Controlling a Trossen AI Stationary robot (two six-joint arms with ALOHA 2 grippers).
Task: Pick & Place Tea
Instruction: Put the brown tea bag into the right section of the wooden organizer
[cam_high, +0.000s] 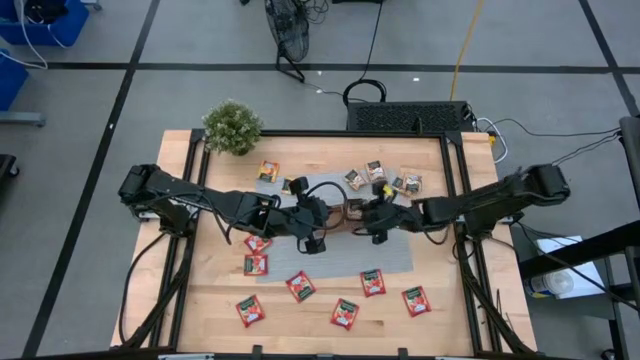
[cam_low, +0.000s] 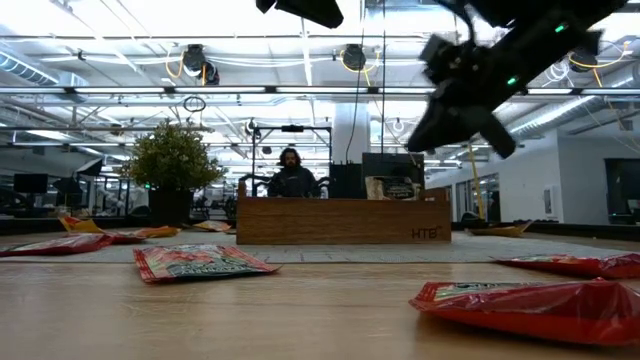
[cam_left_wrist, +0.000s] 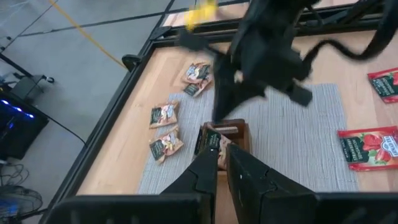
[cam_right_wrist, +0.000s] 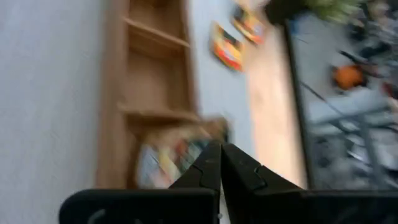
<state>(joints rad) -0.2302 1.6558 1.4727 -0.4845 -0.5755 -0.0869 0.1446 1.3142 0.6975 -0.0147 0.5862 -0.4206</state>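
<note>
You're logging approx. 1 grey-brown sachet (cam_right_wrist: 168, 163) sitting in tray (cam_high: 345, 213) at frame centre, both pincers (cam_high: 318, 228) (cam_high: 372, 222) hovering empty, right clenched, left slightly open, red sachets (cam_high: 300, 286) along bottom waiting.

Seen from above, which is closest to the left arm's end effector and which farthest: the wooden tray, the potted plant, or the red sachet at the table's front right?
From the left end effector:
1. Wooden tray, right beside it at the table's centre.
2. Potted plant, at the back left corner.
3. Red sachet, at the front right; only slightly farther than the plant.

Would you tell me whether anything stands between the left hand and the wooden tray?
Nothing visible does. The left hand hangs right over the wooden tray, which holds a grey-brown sachet. The right arm reaches over just beyond the tray, not between them.
</note>
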